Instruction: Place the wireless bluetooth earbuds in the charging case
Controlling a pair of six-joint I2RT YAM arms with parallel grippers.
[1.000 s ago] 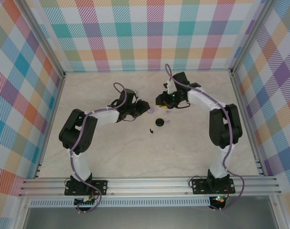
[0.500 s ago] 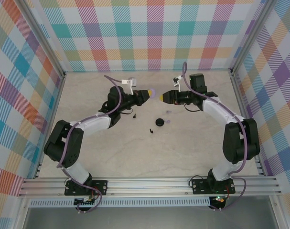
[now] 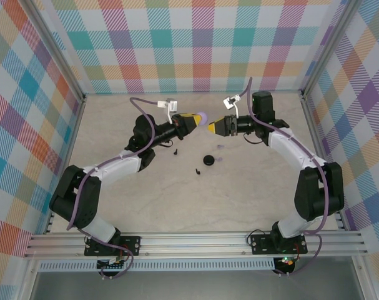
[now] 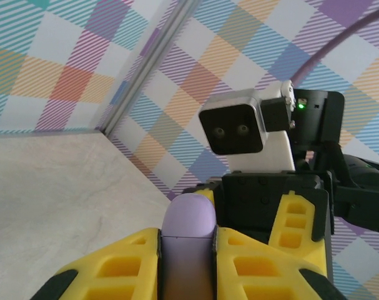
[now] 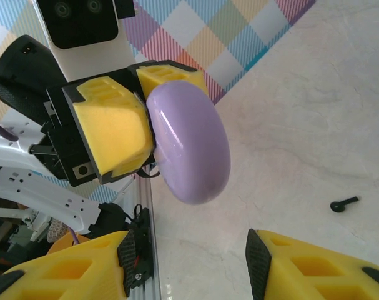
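Pinching a lilac charging case (image 3: pixel 202 117) between the yellow fingers (image 4: pixel 123 262) of the left tool (image 3: pixel 195 119), raised off the far middle of the table (image 3: pixel 145 200). Seen from the left wrist as a rounded lilac edge poking out past the fingertips. Facing the right tool (image 3: pixel 211 127) tip to tip, close but apart. Showing a wide, empty gap between the right tool's own fingers (image 5: pixel 314 269); looking across that gap at the case, smooth and oval, clamped by its left end.

Lying on the table, nearer than both tools: a round black case (image 3: pixel 208 160), with a black earbud (image 3: pixel 197 170) just to its near left. Resting farther left, close under the left arm: a second black earbud (image 3: pixel 176 150). Sitting just right of the round black case, and a little farther back: two faint lilac specks (image 3: pixel 219 160), probably the lilac earbuds, though too small to tell for sure.
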